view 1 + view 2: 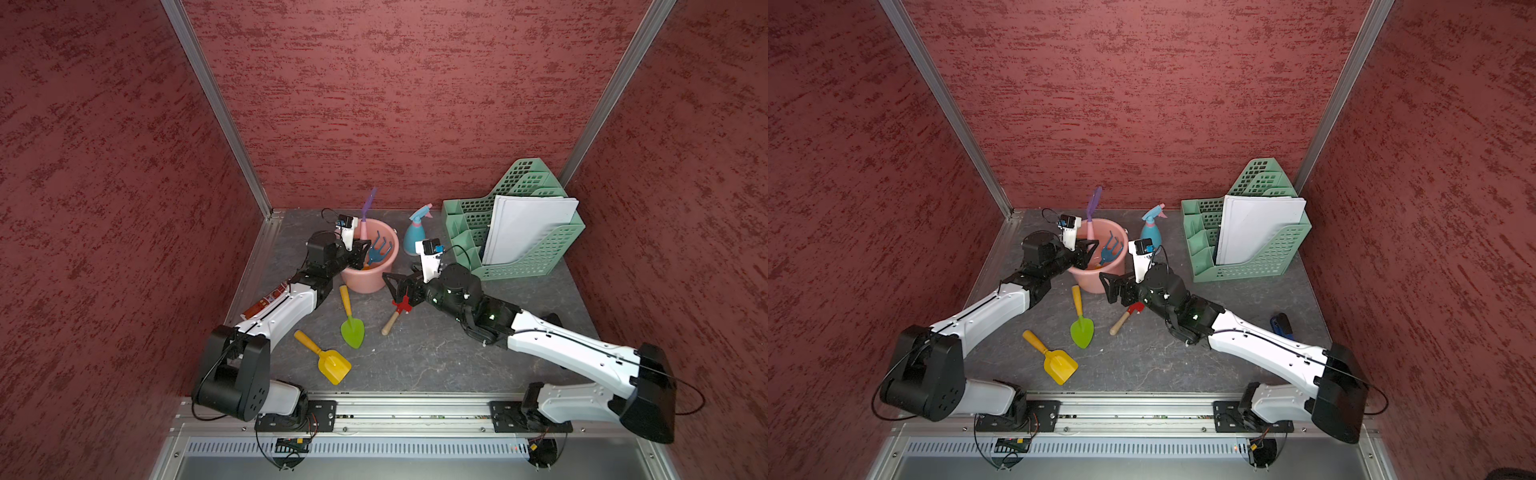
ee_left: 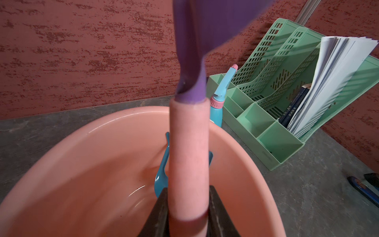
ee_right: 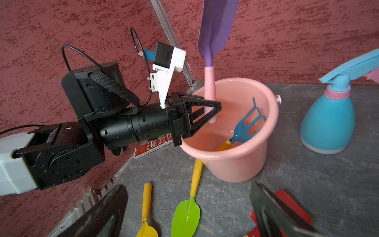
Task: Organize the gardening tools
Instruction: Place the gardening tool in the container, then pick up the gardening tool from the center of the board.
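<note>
My left gripper is shut on the pink handle of the purple scoop. It holds the scoop upright, blade up, inside the pink bucket. A blue fork leans in the bucket. My right gripper hangs open high above the red scoop, which lies on the table. The green trowel and the yellow scoop lie in front of the bucket. The spray bottle stands behind my right gripper.
A green file organizer with white papers fills the back right corner. A dark blue stapler lies beside my right forearm. A flat brown-red packet rests against the left wall under my left arm. Red walls close in three sides.
</note>
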You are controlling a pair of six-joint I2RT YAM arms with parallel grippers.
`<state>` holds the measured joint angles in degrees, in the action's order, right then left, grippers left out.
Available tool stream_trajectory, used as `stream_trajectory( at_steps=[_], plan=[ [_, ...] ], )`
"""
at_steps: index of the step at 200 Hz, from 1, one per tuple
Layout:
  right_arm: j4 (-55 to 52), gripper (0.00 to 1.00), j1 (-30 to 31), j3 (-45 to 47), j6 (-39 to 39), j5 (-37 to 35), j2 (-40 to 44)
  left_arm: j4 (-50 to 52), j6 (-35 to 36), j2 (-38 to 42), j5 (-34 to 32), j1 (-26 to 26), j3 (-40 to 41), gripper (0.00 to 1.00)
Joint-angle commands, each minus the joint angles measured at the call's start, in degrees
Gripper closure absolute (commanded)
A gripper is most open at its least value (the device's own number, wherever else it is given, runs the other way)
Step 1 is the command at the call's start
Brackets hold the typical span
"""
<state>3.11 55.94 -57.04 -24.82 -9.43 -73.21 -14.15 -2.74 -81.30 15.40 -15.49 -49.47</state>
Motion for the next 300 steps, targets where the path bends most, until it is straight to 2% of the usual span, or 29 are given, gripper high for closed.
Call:
stream_trajectory(
  at_steps=[1,15,25,32,62,101,115,130,149,185,214,255,300],
  plan=[
    [-1.2,0.02,0.3,-0.3,1.2,-1.7,-1.1,-6.4,1.5,-0.9,-2.8,-0.2,0.7,0.96],
    [-1.3,0.02,0.3,-0.5,1.1,-1.7,-1.6,-7.4,0.9,-1.4,-3.5,-0.2,1.5,0.71],
    [-1.4,0.02,0.3,-0.6,0.9,-1.6,-1.9,-7.8,0.3,-1.5,-3.8,-0.2,2.0,0.41],
    [-1.3,0.02,0.2,-0.5,0.8,-1.6,-2.0,-8.0,-0.1,-1.4,-4.3,-0.3,2.2,0.26],
    [-1.3,0.02,0.3,-0.4,0.7,-1.5,-2.0,-8.3,-0.8,-0.6,-6.1,-0.8,3.2,0.0],
    [-2.7,0.02,0.2,-0.9,1.0,-1.8,-1.8,-4.3,-0.7,3.5,-8.6,-2.3,3.2,0.0],
    [-3.6,0.02,0.2,-1.2,1.0,-1.8,-1.9,0.3,-0.5,6.7,-12.2,-4.1,2.6,0.0],
    [-5.2,0.02,0.2,-1.7,1.0,-1.7,-2.1,9.3,-1.6,10.6,-17.0,-6.2,0.7,0.0],
    [-7.5,0.02,0.3,-2.0,0.9,-1.6,-2.1,24.9,-9.2,15.3,-22.9,-6.9,-2.8,0.0],
    [-10.0,0.02,0.2,-1.6,0.5,-0.9,-1.7,49.1,-23.3,24.1,-26.5,-7.7,-3.8,0.0],
    [-11.5,0.02,0.2,-1.5,0.3,0.1,-1.2,65.3,-29.2,26.5,-29.8,-7.6,-6.7,0.0],
    [-14.6,0.02,0.2,-1.9,0.4,1.1,0.0,79.1,-37.5,24.3,-24.5,-5.5,-6.7,0.0],
    [-18.4,0.02,0.1,-1.8,-0.4,1.5,2.9,79.6,-45.1,23.2,-17.0,-2.0,1.5,0.0]
  ],
)
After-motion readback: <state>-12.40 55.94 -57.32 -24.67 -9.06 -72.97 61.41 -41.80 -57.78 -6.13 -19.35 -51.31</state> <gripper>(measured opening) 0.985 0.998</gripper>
